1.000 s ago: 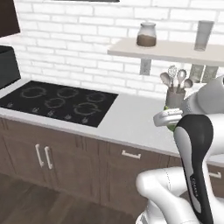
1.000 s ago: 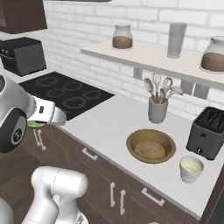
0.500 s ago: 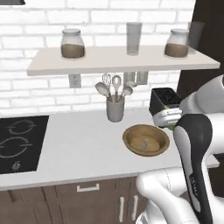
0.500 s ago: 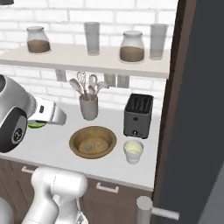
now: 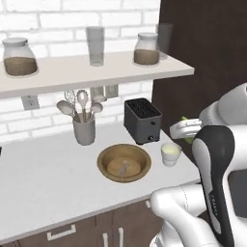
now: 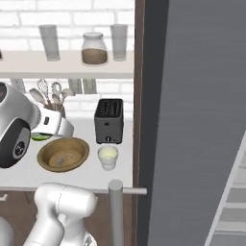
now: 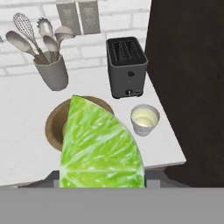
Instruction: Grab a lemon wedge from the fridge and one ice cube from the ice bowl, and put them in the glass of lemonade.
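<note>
One of the two pickups looks done, judging by the green wedge at the arm's end.

Left base view: the lemon wedge (image 5: pixel 186 138) peeks yellow-green past the white wrist, above the counter's right end. The glass of lemonade (image 5: pixel 171 154), short and whitish, sits just beside the round wooden ice bowl (image 5: pixel 124 162) (its ice cube (image 5: pixel 123 169) is a pale blur).

Right base view: the fridge (image 6: pixel 192 120) fills the right as a flat grey slab.

Hand view: the jaws are closed on the wedge, glossy and veined, hiding the fingertips. Both drops remain.
</note>
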### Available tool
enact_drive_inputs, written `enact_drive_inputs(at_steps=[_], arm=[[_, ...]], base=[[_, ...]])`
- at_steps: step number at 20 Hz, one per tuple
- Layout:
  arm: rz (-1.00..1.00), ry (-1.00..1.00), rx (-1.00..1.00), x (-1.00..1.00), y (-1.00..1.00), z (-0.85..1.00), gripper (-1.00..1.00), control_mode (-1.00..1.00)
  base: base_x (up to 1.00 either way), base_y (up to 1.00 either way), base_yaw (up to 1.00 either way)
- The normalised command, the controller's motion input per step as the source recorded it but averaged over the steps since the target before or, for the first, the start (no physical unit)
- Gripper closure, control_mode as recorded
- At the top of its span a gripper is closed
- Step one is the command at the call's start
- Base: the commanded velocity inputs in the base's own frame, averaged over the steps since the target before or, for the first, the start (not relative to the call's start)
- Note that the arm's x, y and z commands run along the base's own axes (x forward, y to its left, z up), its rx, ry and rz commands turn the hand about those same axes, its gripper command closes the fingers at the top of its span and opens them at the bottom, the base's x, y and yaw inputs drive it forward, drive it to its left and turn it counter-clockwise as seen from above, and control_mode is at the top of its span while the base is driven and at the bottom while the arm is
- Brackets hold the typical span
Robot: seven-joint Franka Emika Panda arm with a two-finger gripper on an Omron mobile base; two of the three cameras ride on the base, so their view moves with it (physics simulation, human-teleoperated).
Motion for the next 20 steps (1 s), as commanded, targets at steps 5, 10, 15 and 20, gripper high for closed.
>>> enact_drive_inputs(at_steps=[5,10,15,20], arm=[[0.00,0.00,0.00,0.00,0.00,0.00,1.00,1.00],[0.00,0.00,0.00,0.00,0.00,0.00,1.00,1.00],[0.00,0.00,0.00,0.00,0.00,0.00,1.00,1.00],[0.00,0.00,0.00,0.00,0.00,0.00,1.00,1.00]], base=[[-0.16,-0.44,-0.32],[-0.51,0.20,-0.18],[0.00,0.58,-0.17],[0.03,0.13,-0.44]])
